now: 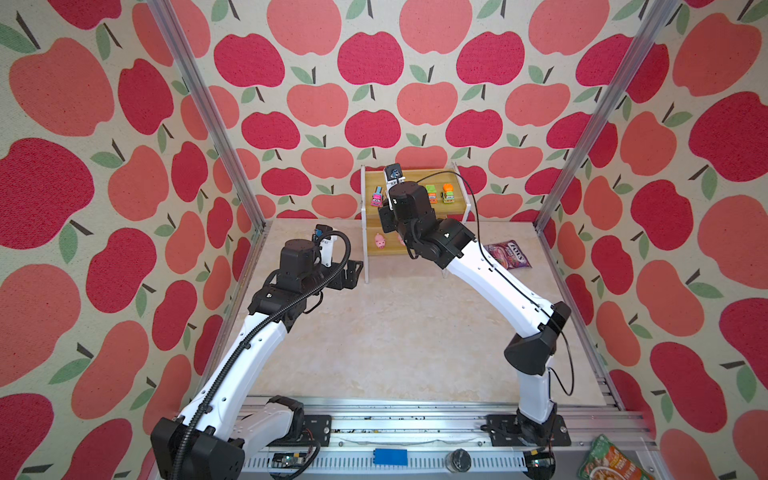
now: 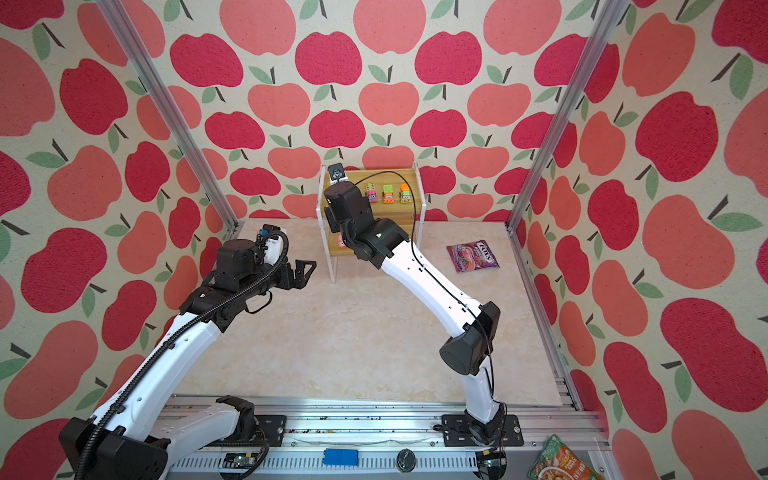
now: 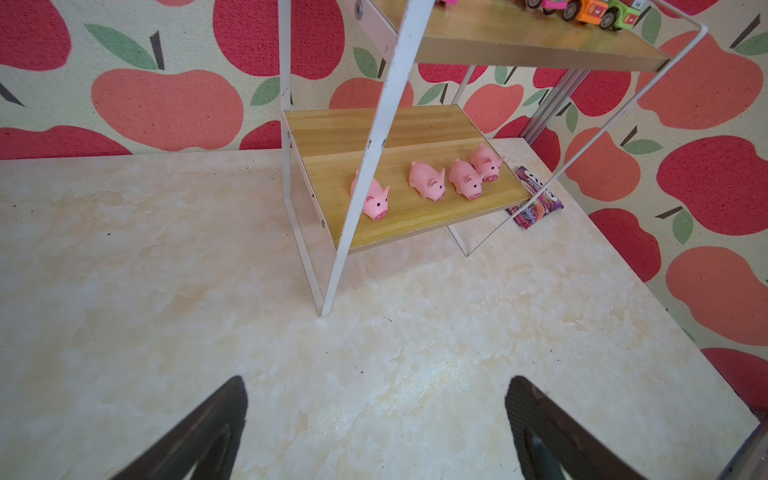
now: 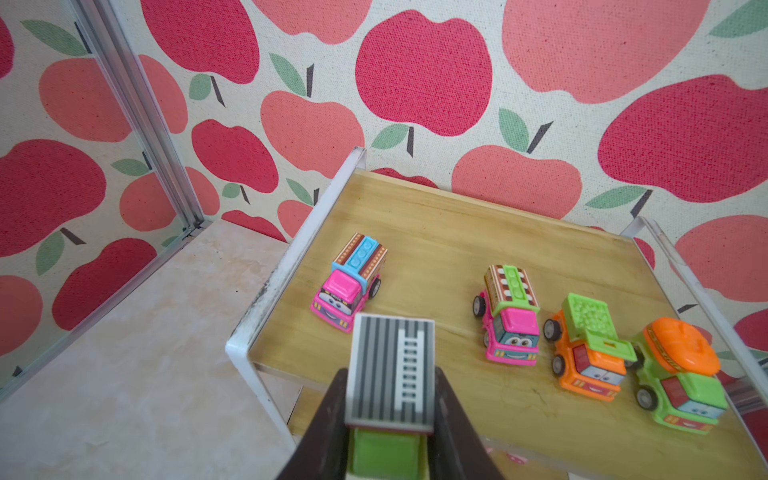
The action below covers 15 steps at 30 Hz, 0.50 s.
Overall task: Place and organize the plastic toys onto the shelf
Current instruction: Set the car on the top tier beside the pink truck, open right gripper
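Observation:
The shelf stands against the back wall, seen in both top views. Several toy cars sit in a row on its top board: a pink one, a pink-and-green one, an orange one and a green one. My right gripper is shut on a grey-striped car with a green cab, held just above the board's front edge between the two pink cars. Several pink pigs line the lower board. My left gripper hangs open and empty over the table, left of the shelf.
A purple candy bag lies on the table right of the shelf. A green snack bag rests at the front right corner beside the rail. Metal frame posts and apple-patterned walls close in the table on three sides.

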Each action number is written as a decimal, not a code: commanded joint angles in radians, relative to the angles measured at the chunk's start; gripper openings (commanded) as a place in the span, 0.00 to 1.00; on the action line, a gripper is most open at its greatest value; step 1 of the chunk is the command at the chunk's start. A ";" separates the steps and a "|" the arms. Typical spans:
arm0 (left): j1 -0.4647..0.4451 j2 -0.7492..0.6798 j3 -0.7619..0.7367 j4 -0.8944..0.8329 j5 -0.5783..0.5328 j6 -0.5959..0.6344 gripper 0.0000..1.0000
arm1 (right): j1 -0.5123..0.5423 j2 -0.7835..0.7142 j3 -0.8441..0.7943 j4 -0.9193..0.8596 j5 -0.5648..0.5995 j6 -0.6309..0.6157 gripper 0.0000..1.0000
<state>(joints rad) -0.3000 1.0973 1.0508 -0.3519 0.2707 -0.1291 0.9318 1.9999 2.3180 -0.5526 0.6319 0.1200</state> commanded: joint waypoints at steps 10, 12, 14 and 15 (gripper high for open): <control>-0.013 -0.150 -0.189 0.345 0.112 0.098 0.99 | -0.042 0.082 0.144 0.009 0.009 0.010 0.28; -0.014 -0.167 -0.223 0.406 0.138 0.102 0.99 | -0.048 0.095 0.163 0.000 0.001 0.021 0.28; -0.014 -0.181 -0.249 0.459 0.149 0.100 0.99 | -0.052 0.105 0.177 -0.006 -0.006 0.030 0.28; -0.015 -0.186 -0.258 0.475 0.151 0.098 0.99 | -0.054 0.109 0.183 -0.007 -0.006 0.030 0.28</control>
<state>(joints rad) -0.3111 0.9337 0.8211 -0.0029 0.3759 -0.0528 0.8894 2.0884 2.4584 -0.5518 0.6312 0.1280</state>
